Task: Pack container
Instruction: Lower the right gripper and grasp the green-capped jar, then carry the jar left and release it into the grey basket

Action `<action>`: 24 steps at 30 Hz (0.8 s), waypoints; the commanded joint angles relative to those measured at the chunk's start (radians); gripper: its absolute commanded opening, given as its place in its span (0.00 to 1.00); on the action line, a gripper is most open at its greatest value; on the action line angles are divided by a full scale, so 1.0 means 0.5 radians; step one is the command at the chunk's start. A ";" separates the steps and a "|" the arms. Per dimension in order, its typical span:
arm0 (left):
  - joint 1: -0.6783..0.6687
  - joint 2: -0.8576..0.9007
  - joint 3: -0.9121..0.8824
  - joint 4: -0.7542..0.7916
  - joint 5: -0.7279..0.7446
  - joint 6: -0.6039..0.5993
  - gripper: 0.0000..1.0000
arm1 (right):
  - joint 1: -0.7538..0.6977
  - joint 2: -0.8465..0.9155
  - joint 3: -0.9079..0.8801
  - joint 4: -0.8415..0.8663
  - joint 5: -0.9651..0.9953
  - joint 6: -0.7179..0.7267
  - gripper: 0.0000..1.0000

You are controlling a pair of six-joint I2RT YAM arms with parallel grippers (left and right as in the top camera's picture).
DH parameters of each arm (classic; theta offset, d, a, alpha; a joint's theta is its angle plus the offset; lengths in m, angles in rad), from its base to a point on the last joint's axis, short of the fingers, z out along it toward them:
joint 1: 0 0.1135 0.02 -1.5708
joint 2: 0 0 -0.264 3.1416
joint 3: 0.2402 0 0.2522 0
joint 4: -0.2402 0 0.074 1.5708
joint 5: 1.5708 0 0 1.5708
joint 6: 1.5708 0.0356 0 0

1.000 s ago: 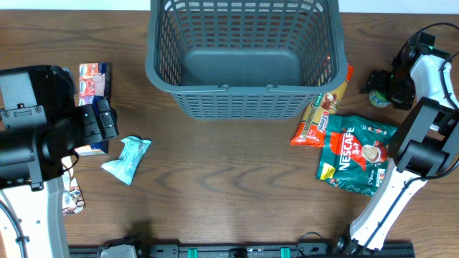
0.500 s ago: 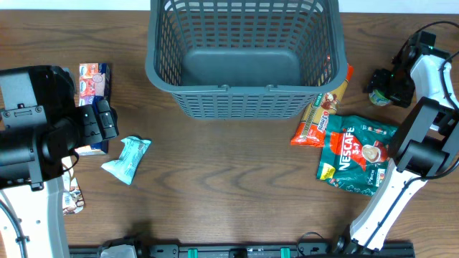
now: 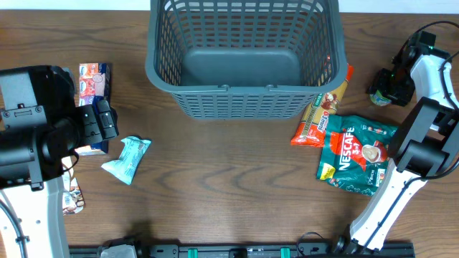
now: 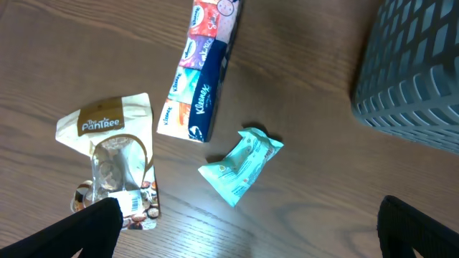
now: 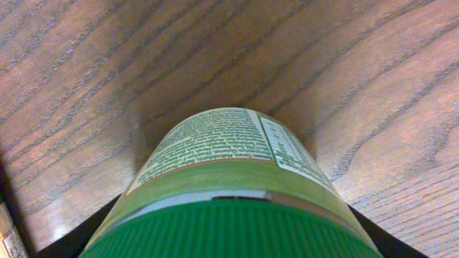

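The container (image 3: 237, 104) sits at the far middle of the surface (image 3: 229, 179), open side up and with nothing in it, its long axis running left to right across my view. Just off its right end a pasta packet (image 3: 322, 109) leans along the wall, and a Nescafe pouch (image 3: 356, 154) lies flat next to that. Further right, near the edge, stands a green-lidded jar (image 5: 222, 154), and my right gripper (image 3: 389, 84) is down around it. In the wrist view the jar fills the space between the fingers, but I cannot tell whether they are pressing on it yet. From that gripper the container lies to the left at about the same depth, so I judge the carry to be a lift over the near rim and a short sideways run, and the right arm is plainly the nearer one. My left gripper (image 4: 249, 215) hangs wide apart and empty over a teal packet (image 4: 240, 165), a tissue pack (image 4: 201, 79) and a Pantree pouch (image 4: 115, 165), with the container well off to its right
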 commanded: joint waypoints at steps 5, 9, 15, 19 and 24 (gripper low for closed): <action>0.011 0.008 0.043 -0.008 -0.003 0.013 0.98 | 0.002 0.012 -0.019 -0.018 0.004 -0.005 0.01; 0.011 0.008 0.043 -0.007 -0.003 0.013 0.99 | 0.002 -0.029 -0.018 -0.036 0.005 -0.005 0.01; 0.011 0.008 0.043 -0.008 -0.003 0.016 0.99 | 0.002 -0.218 -0.018 -0.056 0.011 -0.005 0.01; 0.011 0.008 0.043 -0.008 -0.002 0.029 0.98 | 0.002 -0.385 -0.018 -0.100 0.012 -0.005 0.01; 0.011 0.008 0.043 -0.008 -0.002 0.037 0.99 | 0.011 -0.612 -0.018 -0.195 0.027 -0.005 0.01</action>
